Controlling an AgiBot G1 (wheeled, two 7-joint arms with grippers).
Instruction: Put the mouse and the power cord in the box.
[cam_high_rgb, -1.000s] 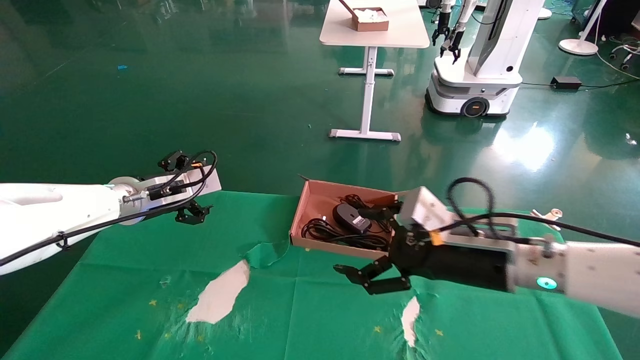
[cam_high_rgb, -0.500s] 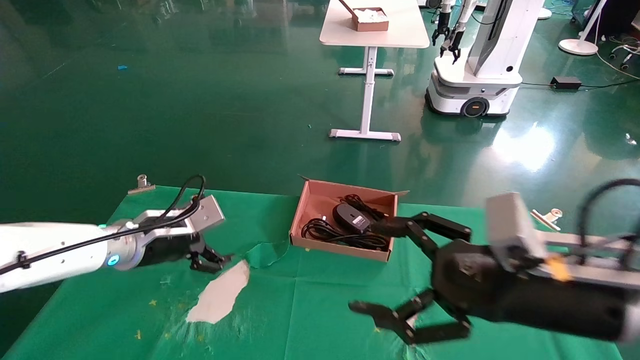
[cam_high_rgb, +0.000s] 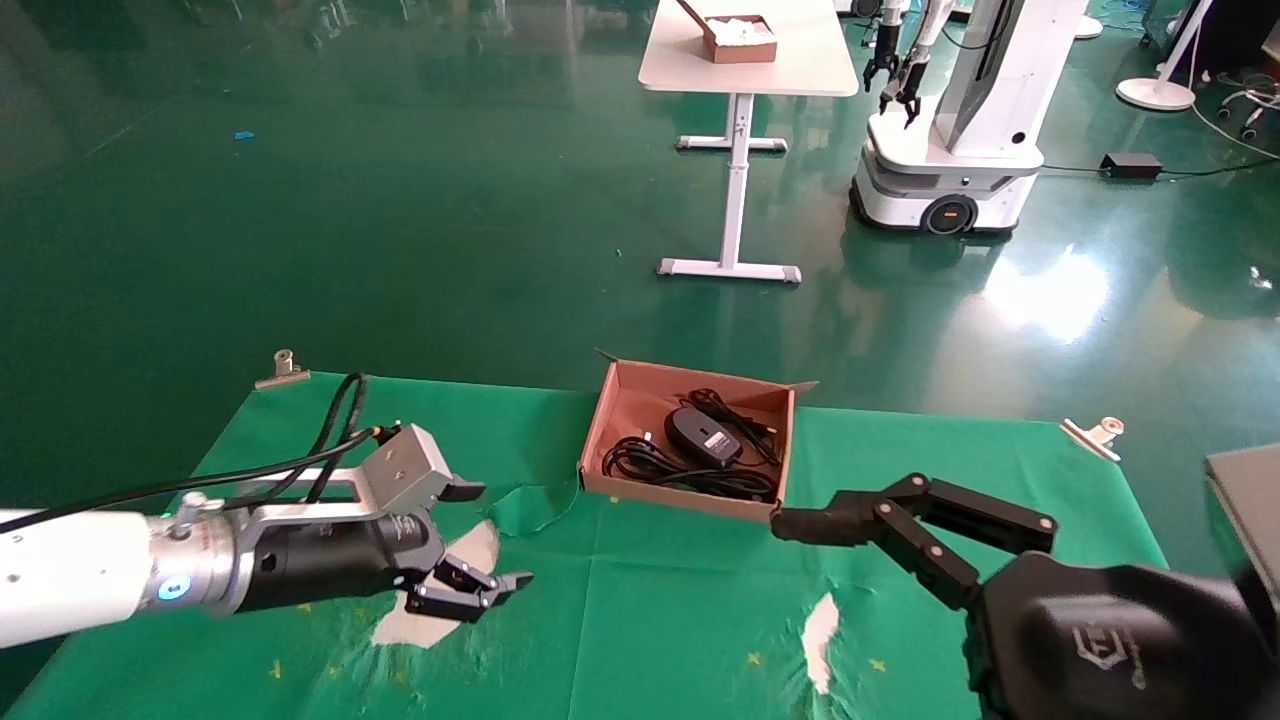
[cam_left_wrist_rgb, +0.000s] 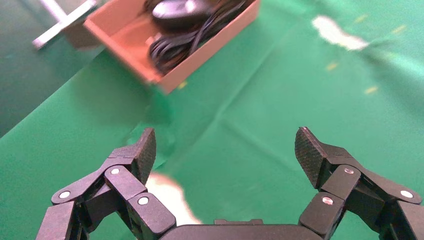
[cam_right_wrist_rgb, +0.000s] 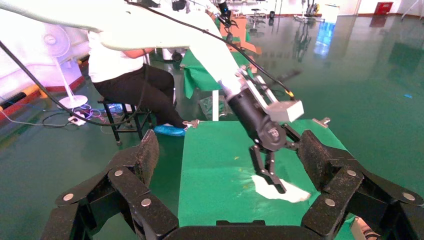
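Inside the box (cam_high_rgb: 612, 415), near the far edge of the green-covered bench (cam_high_rgb: 640, 620), both task items are already lodged: the mouse (cam_high_rgb: 702, 435) is seen lying on top of the looped power cord (cam_high_rgb: 660, 468), with its thin cable trailing toward the far wall. In the left wrist view the same cardboard tray (cam_left_wrist_rgb: 206, 49) is shown with the black coils and the mouse within its low walls. Nothing of either item is seen hanging over the rim, though the far corner is partly hidden by the cord.

The left gripper (cam_high_rgb: 478, 545) is held low over the cloth, beside a worn white patch (cam_high_rgb: 435, 600), well apart from the box; its fingers (cam_left_wrist_rgb: 142, 152) are spread wide and nothing is gripped. The right gripper (cam_right_wrist_rgb: 227, 150) is raised at the near right of the bench, its fingers (cam_high_rgb: 830, 520) likewise spread and empty.

The placing is judged complete; only the parking of the arms appears to be left.
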